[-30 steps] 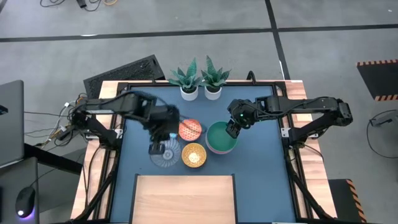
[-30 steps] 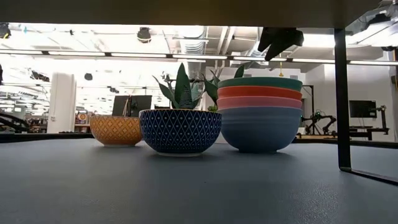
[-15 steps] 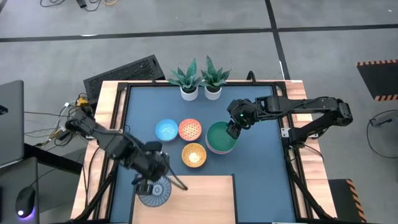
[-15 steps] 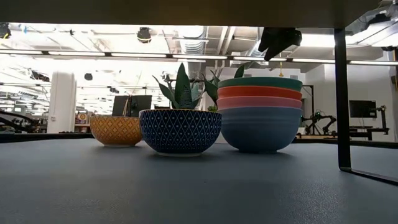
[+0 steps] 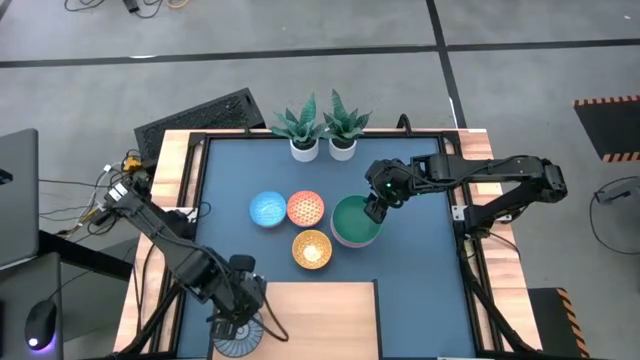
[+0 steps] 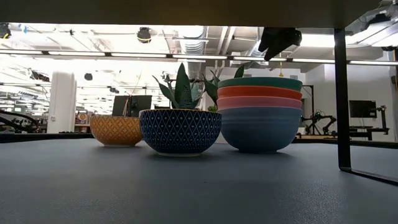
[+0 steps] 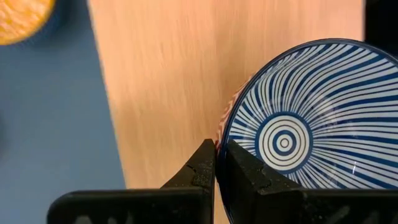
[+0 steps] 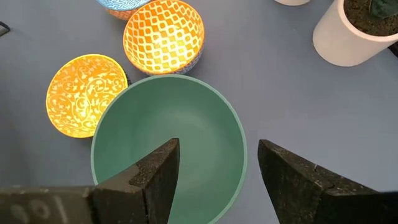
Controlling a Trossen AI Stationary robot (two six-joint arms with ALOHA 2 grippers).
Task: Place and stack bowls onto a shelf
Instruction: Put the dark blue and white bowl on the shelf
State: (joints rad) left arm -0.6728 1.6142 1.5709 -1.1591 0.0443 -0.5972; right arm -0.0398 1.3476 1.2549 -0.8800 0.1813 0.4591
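Observation:
My left gripper [image 5: 240, 322] is shut on the grey-blue striped bowl [image 5: 238, 342] over the left near corner of the pale wooden shelf [image 5: 310, 320]. The wrist view shows that bowl [image 7: 298, 137] above the wood [image 7: 161, 81]. My right gripper [image 5: 374, 208] hovers open over the green bowl [image 8: 168, 134], the top of a stack [image 6: 260, 115] standing on the table. Blue [image 5: 267, 210], orange-red [image 5: 306, 208] and yellow-orange [image 5: 312, 249] bowls sit on the tabletop beside the stack. My left gripper pinches the striped bowl's rim [image 7: 219, 134], one finger [image 7: 202, 165] outside the wall and one finger [image 7: 245, 171] inside. The fingers come from above. The bowl's mouth faces up over the shelf; whether its base rests on the wood, I cannot tell.
Two white pots with green plants [image 5: 322, 145] stand at the table's far edge. Wooden side rails [image 5: 170, 215] run along both sides of the blue tabletop. In the low view a dark shelf leg [image 6: 341, 99] stands to the right of the stack.
My left gripper has carried the striped bowl from beside the blue and yellow-orange bowls toward the table's near edge and a little left. The bowl now stands over the shelf's left near corner. The blue bowl, covered before, shows again.

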